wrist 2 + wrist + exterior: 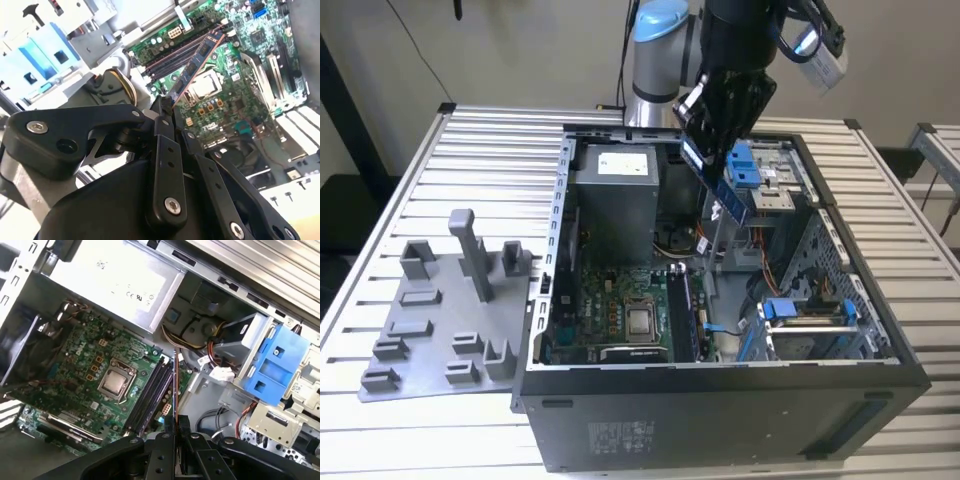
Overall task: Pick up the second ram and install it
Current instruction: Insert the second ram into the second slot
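My gripper (705, 140) hangs over the open computer case (720, 400), shut on the second ram (722, 188), a thin dark green-blue stick that slants down into the case. In the second wrist view the ram (197, 65) juts out from between my black fingers (162, 112), above the motherboard (235, 105). The first wrist view shows the ram (175, 390) edge-on, clamped in the gripper (176, 429), hovering just beside the long black memory slots (150, 395). Those slots run next to the CPU socket (116, 380). The ram is clear of the board.
The grey power supply (620, 190) fills the case's back corner. Bright blue drive clips (745, 165) and a metal drive cage (775, 185) sit close to the gripper, with loose cables (210, 367) nearby. A grey holder plate (430, 350) with upright blocks lies at the exterior view's left.
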Robot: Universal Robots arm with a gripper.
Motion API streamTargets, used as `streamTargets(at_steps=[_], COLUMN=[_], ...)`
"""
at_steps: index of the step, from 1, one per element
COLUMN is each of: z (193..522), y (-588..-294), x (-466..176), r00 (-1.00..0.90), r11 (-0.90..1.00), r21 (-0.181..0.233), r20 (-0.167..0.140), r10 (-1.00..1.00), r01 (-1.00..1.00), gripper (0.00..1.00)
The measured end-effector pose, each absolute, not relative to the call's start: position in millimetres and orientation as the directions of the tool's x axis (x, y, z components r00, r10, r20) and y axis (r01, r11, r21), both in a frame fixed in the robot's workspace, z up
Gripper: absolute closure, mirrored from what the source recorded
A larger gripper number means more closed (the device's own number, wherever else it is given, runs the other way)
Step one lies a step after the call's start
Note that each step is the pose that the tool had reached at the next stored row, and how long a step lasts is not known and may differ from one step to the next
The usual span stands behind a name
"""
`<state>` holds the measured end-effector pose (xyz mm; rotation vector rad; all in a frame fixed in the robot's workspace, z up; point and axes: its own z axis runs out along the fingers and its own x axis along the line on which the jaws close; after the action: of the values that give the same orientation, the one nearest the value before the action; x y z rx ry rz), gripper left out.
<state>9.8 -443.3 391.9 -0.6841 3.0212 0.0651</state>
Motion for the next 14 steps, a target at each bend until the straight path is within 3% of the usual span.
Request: streamTargets(at_steps=[14], z=[391.5], y=[-443.3], x=[9.8], r00=[-0.979], r11=[0.98], r21=[0.031], r20=[-0.051], r10=[-0.196], r01=[-0.198], gripper=[0.86])
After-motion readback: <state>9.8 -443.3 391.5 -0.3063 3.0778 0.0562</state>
